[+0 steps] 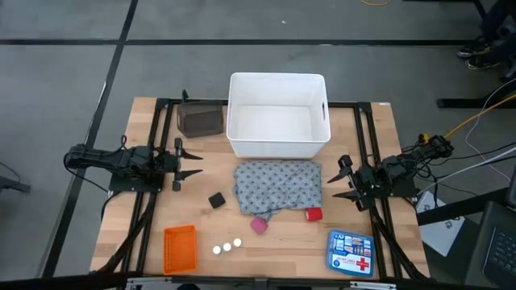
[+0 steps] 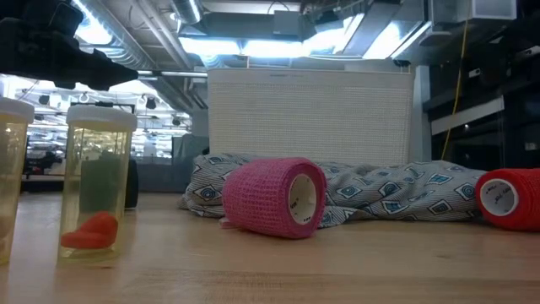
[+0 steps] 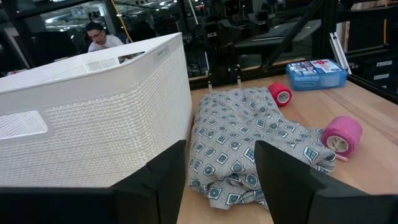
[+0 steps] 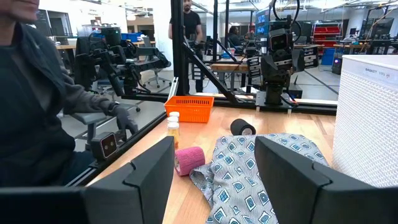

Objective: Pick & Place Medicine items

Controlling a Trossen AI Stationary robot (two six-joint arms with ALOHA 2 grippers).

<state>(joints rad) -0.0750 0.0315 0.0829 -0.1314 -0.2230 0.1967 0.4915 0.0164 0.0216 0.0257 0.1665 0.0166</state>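
Both grippers are part open and hold nothing: left gripper (image 1: 190, 166) at the surface's left edge, right gripper (image 1: 340, 181) at its right. The grey cloth (image 1: 276, 188) lies between them, before the white bin (image 1: 278, 115). Pink roll (image 1: 259, 225) and red roll (image 1: 314, 214) touch the cloth's near edge.

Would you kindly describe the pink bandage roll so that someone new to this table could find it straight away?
Start at the white bin at the table's back middle; the grey patterned cloth lies just in front of it. The pink roll sits at the cloth's front edge, the red roll to its right, the black roll to its left.
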